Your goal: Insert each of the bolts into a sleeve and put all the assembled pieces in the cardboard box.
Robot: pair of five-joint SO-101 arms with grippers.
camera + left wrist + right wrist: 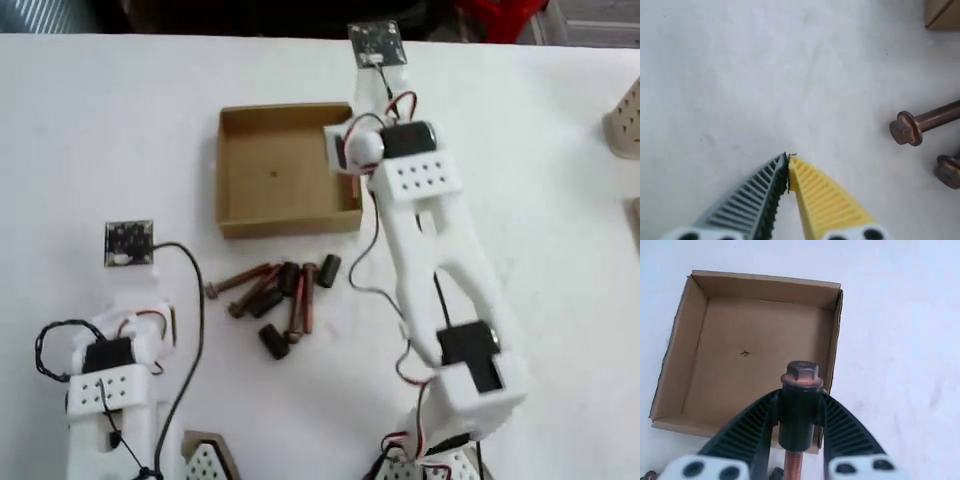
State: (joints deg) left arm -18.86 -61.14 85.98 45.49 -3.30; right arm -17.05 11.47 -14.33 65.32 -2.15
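Observation:
My right gripper [799,405] is shut on an assembled piece, a copper bolt in a black sleeve [799,410], held upright above the near right part of the cardboard box [700,365]. From above, that arm's gripper [350,170] hangs over the right edge of the box [245,165]. Several copper bolts [240,280] and black sleeves [273,341] lie in a pile just in front of the box. My left gripper [788,165] is shut with nothing in it, low over the bare table to the left of the pile, near two bolt heads [905,128].
A small dark circuit board [129,243] with a black cable is the camera on my left arm, left of the pile. Another board [376,42] is the camera on my right arm. A perforated beige block [625,120] stands at the right edge.

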